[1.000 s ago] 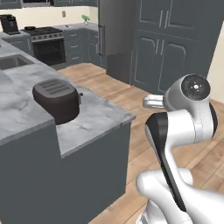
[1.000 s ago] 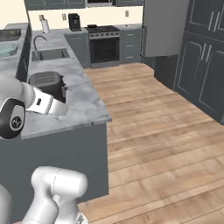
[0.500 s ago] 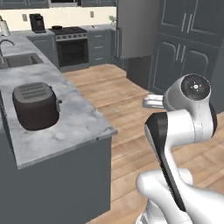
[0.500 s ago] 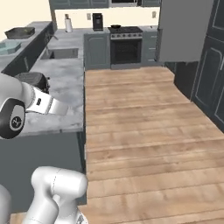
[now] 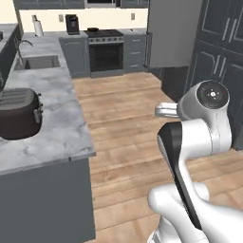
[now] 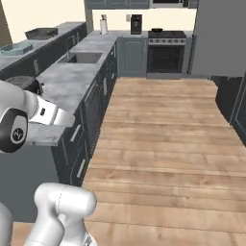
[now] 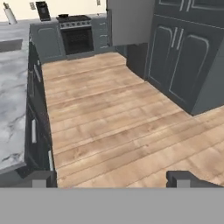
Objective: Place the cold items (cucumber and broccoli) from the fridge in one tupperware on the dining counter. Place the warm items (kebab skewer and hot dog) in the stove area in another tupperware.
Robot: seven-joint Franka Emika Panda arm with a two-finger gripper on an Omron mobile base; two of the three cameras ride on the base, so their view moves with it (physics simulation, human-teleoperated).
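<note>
My gripper [image 7: 111, 179] is open over the wooden floor, its two dark fingertips [image 7: 39, 178] wide apart with nothing between them. The grey fridge [image 5: 171, 33] stands open at the far end; the same fridge [image 7: 129, 19] shows in the hand view. Beside it is the black stove [image 5: 105, 34] with a dark pan on top, and the stove [image 6: 166, 34] also shows from the right. Cucumber, broccoli, kebab skewer and hot dog are out of view. A pale shallow container [image 6: 17, 48], perhaps a tupperware, lies on the far left counter.
A marble counter [image 5: 61, 123] runs along the left with a dark toaster [image 5: 16, 114] and a sink [image 5: 35, 61]. Tall dark cabinets [image 7: 183, 57] line the right side. Wooden floor [image 6: 163, 129] stretches between them toward the stove. A coffee machine [image 5: 72, 23] stands in the back corner.
The whole scene has shifted in both base views, so the base has moved: counter and toaster slid left, the aisle toward the stove now faces me. The arm's pose is unchanged.
</note>
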